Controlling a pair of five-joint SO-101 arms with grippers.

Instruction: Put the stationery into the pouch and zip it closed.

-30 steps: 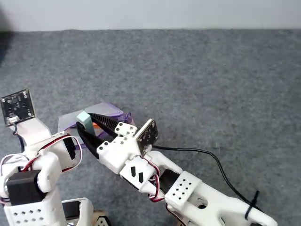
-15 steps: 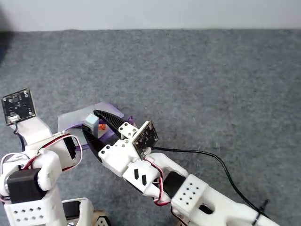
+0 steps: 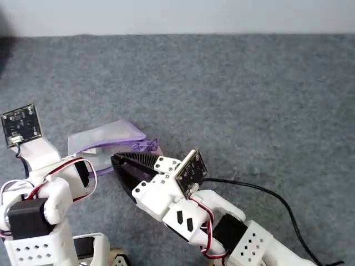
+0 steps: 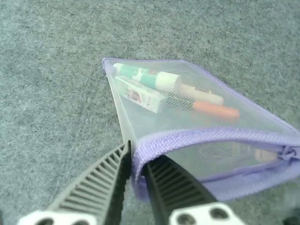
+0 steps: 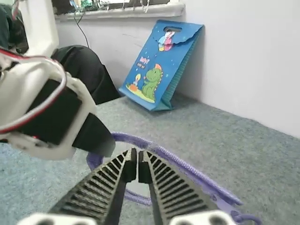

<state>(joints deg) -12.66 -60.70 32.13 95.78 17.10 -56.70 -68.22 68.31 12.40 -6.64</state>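
**Edges and room.** The grey, carpet-textured worktop [image 3: 249,100] is stretching from the pouch out to the right and back to the white wall [image 3: 177,16] at its far edge. Both arms are occupying the near part of the high view. In the right wrist view, a blue paper gift bag [image 5: 161,65] is leaning against the wall beyond the worktop.

**Arm pose.**
- The left arm is rising from the near-left corner. The left hand [image 4: 136,164] is pinching its ribbed black jaws tightly onto one end of the pouch's purple zip band.
- The right arm is reaching in from the near-right and pointing left. The right hand [image 5: 137,168] [image 3: 119,162] is holding its jaws together at the tips, with nothing visible between them.

**Task item.**
- The translucent mesh pouch with purple edging [image 3: 105,138] [image 4: 187,117] is held up above the worktop by the left hand.
- Its mouth is gaping open, and the zip slider [image 3: 151,145] is sitting at the end away from the left hand.
- A green-and-white tube [image 4: 150,78], an orange pen [image 4: 215,110] and a white rectangular piece [image 4: 140,96] are lying inside.
- The right hand's tips are sitting just beside the zip band; whether they touch it cannot be told.
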